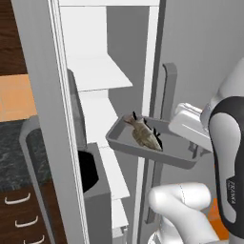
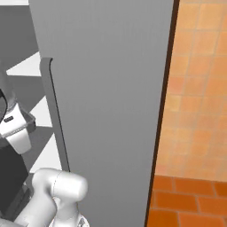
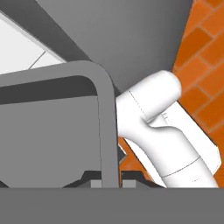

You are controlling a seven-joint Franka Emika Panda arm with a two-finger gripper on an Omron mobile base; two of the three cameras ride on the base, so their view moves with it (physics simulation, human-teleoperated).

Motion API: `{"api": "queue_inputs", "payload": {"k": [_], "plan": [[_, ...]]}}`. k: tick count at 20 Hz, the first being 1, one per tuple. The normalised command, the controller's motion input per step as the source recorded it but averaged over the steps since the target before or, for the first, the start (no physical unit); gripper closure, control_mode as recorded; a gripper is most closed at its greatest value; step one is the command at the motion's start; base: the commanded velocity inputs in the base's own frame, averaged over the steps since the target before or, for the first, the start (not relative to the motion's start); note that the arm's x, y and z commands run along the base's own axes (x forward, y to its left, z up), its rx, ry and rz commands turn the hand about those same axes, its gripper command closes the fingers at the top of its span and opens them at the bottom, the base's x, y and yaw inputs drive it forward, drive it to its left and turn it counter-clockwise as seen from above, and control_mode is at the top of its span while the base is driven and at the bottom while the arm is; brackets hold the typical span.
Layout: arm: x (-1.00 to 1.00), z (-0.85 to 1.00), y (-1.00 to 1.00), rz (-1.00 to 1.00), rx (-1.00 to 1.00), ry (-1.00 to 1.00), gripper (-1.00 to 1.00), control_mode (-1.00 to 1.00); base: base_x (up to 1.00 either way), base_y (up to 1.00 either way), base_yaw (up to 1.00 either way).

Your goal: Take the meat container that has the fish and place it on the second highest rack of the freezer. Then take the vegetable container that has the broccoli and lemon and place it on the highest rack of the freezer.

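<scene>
- Before the open freezer [image 1: 102,71], a shallow grey meat container [image 1: 143,153] with rounded corners and a raised rim is held in the air, tilted a little, its far end toward the white shelves.
- One fish [image 1: 144,133] lies inside the container: mottled brown-tan body, black fins and tail, shorter than the tray and resting toward its far wall.
- At the tray's right end, the gripper [image 3: 112,181] is clenched on the rim; in the hand view its two small dark tips sit tight on either side of the thin grey wall of the tray.
- Inside the freezer, the interior is smooth white, with flat shelves that have straight front edges; four show in the left base view, stacked one below another, with open space above each.
- Just behind the tray stands the grey freezer door [image 2: 106,102], a broad flat matte slab, and its long bar handle [image 1: 164,114] with a curved top runs down close by the tray's far side.
- Left of the freezer, a dark speckled counter [image 1: 14,147] sits above dark wood drawers [image 1: 21,214] with three pale curved pulls.
- Right of the door, the floor [image 2: 195,111] is orange tile with visible grout lines, open and flat.
</scene>
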Motion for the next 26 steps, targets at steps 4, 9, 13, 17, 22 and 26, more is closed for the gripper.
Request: {"api": "queue_inputs", "payload": {"k": [4,9,13,17,22,26], "plan": [[0.09,-0.02,0.01,0.01,0.03,0.03,1.00,-1.00,0.42,0.06,0.09],[-0.16,-0.11,0.05,-0.07,0.09,0.01,1.00,-1.00,0.00,0.00,0.00],[-0.03,-0.07,0.35,-0.51,0.01,0.00,1.00,-1.00,0.00,0.00,0.00],[0.50,-0.17,0.33,-0.43,0.00,0.02,1.00,-1.00,0.00,0.00,0.00],[0.90,-0.48,0.25,-0.07,0.02,0.00,1.00,-1.00,0.00,0.00,0.00],[0.81,-0.66,0.48,0.00,0.00,0.00,1.00,-1.00,0.00,0.00,0.00]]}}
